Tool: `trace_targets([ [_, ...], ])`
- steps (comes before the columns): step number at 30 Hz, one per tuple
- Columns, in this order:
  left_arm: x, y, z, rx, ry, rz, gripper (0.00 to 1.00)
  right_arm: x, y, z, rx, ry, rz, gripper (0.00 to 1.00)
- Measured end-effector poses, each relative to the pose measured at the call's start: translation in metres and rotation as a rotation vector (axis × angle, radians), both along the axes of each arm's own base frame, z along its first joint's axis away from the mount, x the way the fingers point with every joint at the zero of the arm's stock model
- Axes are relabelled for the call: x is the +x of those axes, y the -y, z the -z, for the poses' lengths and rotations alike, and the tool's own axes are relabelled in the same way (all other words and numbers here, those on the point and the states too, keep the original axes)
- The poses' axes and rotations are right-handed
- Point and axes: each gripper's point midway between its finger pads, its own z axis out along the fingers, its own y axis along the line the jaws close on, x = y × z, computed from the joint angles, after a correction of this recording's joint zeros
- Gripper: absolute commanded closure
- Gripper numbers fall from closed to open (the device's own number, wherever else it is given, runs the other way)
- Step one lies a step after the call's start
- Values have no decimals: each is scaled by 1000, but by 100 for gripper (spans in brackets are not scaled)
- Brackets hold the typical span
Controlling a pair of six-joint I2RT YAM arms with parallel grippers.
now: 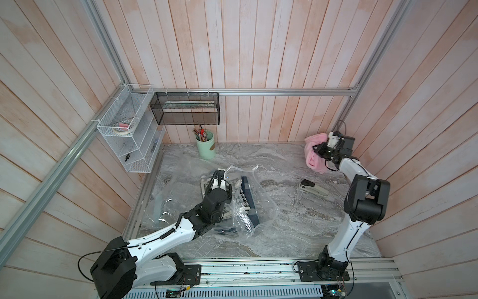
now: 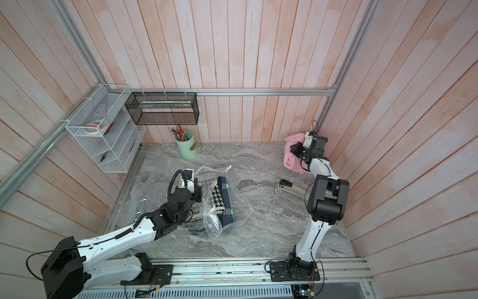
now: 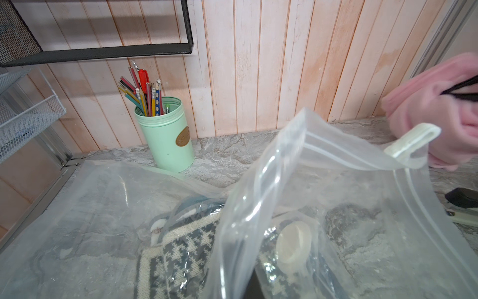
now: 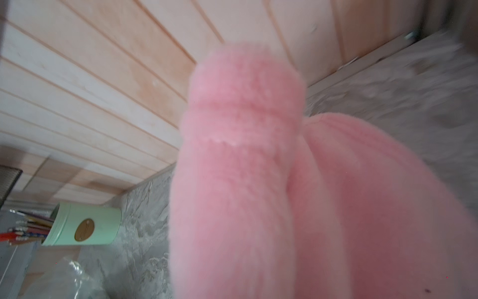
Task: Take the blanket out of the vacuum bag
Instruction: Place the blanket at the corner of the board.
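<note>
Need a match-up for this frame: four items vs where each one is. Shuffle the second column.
1. pink blanket
2. stapler
3. pencil cup
4. houndstooth textile

A. inside the vacuum bag
B. upright at the back edge of the table
C. gripped by the right gripper
D. lying flat in the open

Pairs: 1-C, 2-D, 3-B, 4-A.

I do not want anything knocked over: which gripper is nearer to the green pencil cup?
Left. The left gripper, shut on the bag, sits close in front of the pencil cup. The right gripper holds the pink blanket up, far to its right.
</note>
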Motion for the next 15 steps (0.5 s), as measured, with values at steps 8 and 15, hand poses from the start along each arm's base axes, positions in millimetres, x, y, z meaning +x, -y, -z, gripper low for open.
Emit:
trace_targets([
  [8,0,1,0,-3,-1,1,100,-24,46,-58,-105,103,149,100],
  [15,0,6,-1,1,-4,10,100,11,-13,-14,-116,34,45,100],
])
